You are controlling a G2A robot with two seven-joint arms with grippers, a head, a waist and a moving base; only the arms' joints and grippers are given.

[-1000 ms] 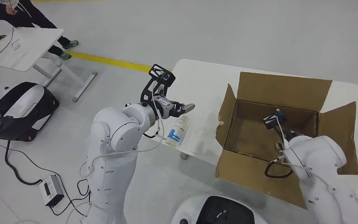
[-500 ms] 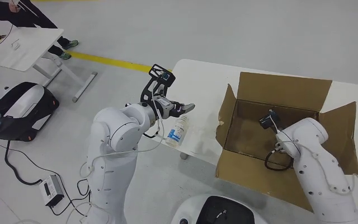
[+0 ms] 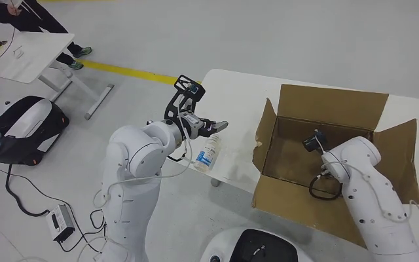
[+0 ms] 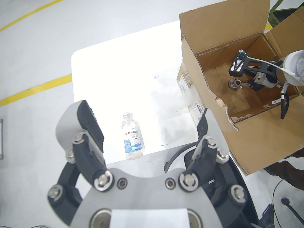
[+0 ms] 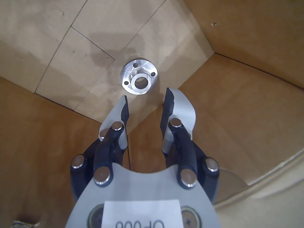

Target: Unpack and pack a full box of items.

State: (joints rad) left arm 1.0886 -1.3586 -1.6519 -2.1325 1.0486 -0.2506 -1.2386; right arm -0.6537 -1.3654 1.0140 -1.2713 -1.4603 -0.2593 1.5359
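Left arm: elbow bent, forearm running toward 2 o'clock in the top view. The left claw (image 3: 206, 106) is spread wide and empty, its ribbed fingers (image 4: 90, 124) facing each other across a broad gap. Right arm: upper link at 5 o'clock of the top view, wrist turned toward 10 o'clock and pitched steeply down. The right claw (image 5: 147, 97) is parted to a narrower gap than the left and is empty. It lies at 3 o'clock of the left claw, well apart.
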